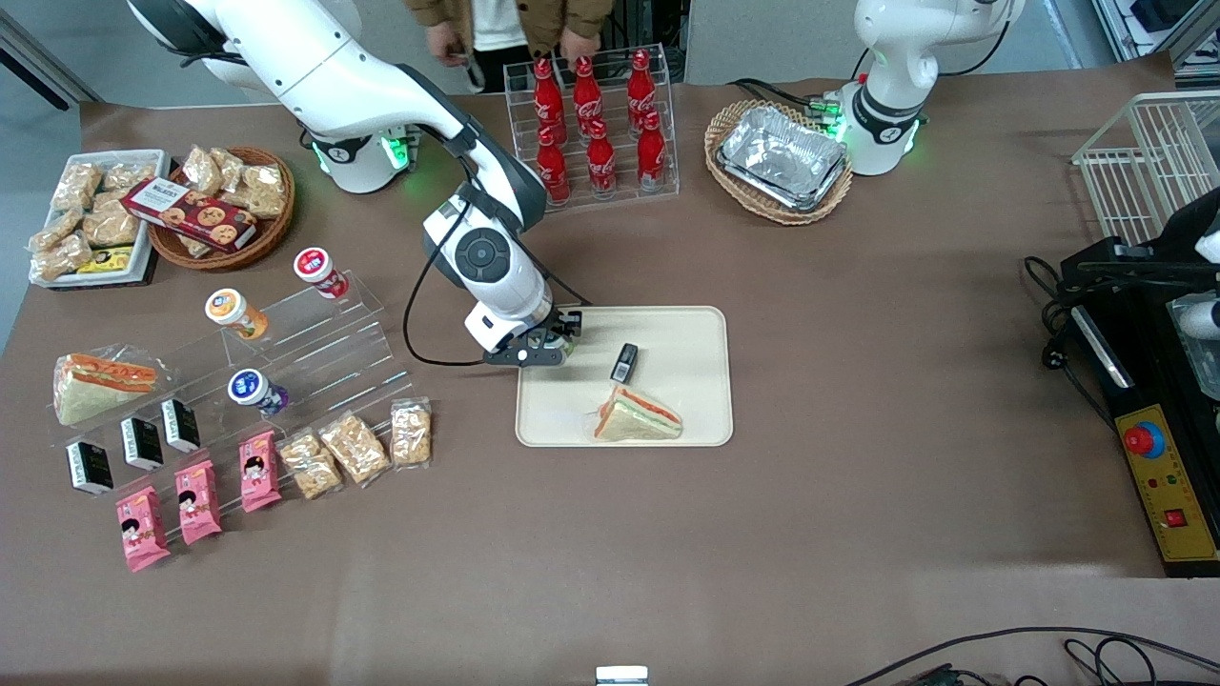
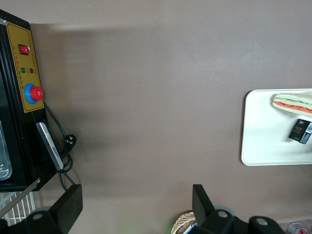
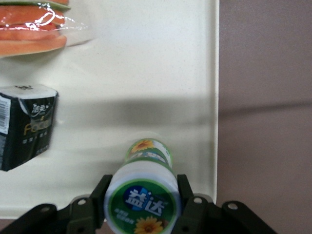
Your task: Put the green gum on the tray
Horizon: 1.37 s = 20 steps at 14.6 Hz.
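Note:
The green gum (image 3: 144, 195), a small canister with a green-and-white lid and a yellowish-green label, stands upright between my right gripper's fingers. My right gripper (image 3: 144, 195) is shut on it, one finger on each side of the lid. It hangs over the cream tray (image 3: 146, 73) close to a corner and rim. In the front view the gripper (image 1: 551, 350) is at the tray's (image 1: 686, 333) corner toward the working arm's end, farthest from the camera; the gum is hidden under the hand there. I cannot tell whether the gum touches the tray.
A wrapped sandwich (image 1: 637, 419) and a small black pack (image 1: 624, 362) lie on the tray. A clear stepped stand holds orange-lidded (image 1: 233, 312), red-lidded (image 1: 317, 270) and blue-lidded (image 1: 253, 391) canisters. A cola bottle rack (image 1: 596, 124) and a basket of foil trays (image 1: 782, 157) stand farther back.

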{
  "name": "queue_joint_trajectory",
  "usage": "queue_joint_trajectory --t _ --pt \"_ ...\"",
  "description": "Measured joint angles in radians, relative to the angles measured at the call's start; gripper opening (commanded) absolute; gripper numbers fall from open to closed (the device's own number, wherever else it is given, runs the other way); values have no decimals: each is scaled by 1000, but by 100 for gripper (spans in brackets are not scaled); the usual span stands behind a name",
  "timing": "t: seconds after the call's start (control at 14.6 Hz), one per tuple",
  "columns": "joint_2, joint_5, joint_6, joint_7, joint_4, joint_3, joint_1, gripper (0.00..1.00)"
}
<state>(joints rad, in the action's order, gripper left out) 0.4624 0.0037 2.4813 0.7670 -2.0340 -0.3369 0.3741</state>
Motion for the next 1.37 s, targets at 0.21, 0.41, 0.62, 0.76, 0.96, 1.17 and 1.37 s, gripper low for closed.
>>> queue_joint_trajectory --t 0.21,0.41,0.62,0.76,0.96,1.17,1.37 --pt "0 0 1 2 4 1 0 100" --pt "-8 -2 0 2 19 5 -15 100" --pt "-66 -10 -79 -23 40 6 -69 100" --pt "-137 -11 -167 -57 51 6 -115 100" --pt "-270 -11 -319 -77 73 6 -183 100" --pt "-373 -11 -542 -85 142 7 -217 100" --pt "-443 -10 -704 -140 207 44 -227 100"
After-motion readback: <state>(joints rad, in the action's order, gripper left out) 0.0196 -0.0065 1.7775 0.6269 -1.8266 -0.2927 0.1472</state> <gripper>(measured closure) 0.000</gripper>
